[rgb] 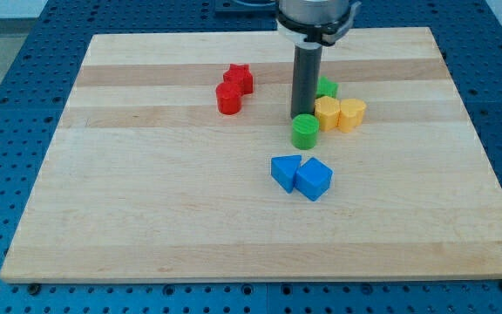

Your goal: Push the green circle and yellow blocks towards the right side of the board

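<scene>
A green circle block (304,132) sits near the board's middle. Two yellow blocks lie just to its upper right, touching each other: one (327,113) on the left, one (352,114) on the right. My rod comes down from the view's top; my tip (301,116) ends right behind the green circle, at its upper edge, just left of the left yellow block. A second green block (327,88) is half hidden behind the rod, above the yellow blocks.
A red star-shaped block (239,78) and a red cylinder (228,98) sit together left of the rod. A blue triangle (285,172) and a blue cube (314,179) touch each other below the green circle. The wooden board (146,209) lies on a blue perforated table.
</scene>
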`<action>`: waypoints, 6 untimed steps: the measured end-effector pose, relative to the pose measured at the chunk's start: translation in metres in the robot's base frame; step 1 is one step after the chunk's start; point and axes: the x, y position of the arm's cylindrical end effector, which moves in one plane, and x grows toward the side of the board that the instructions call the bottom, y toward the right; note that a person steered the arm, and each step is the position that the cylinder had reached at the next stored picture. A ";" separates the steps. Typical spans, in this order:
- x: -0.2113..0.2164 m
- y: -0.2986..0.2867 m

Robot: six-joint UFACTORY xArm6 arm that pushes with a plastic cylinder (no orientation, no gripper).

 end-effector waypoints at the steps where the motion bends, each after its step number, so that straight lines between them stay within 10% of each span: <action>1: 0.010 0.034; 6: -0.079 0.068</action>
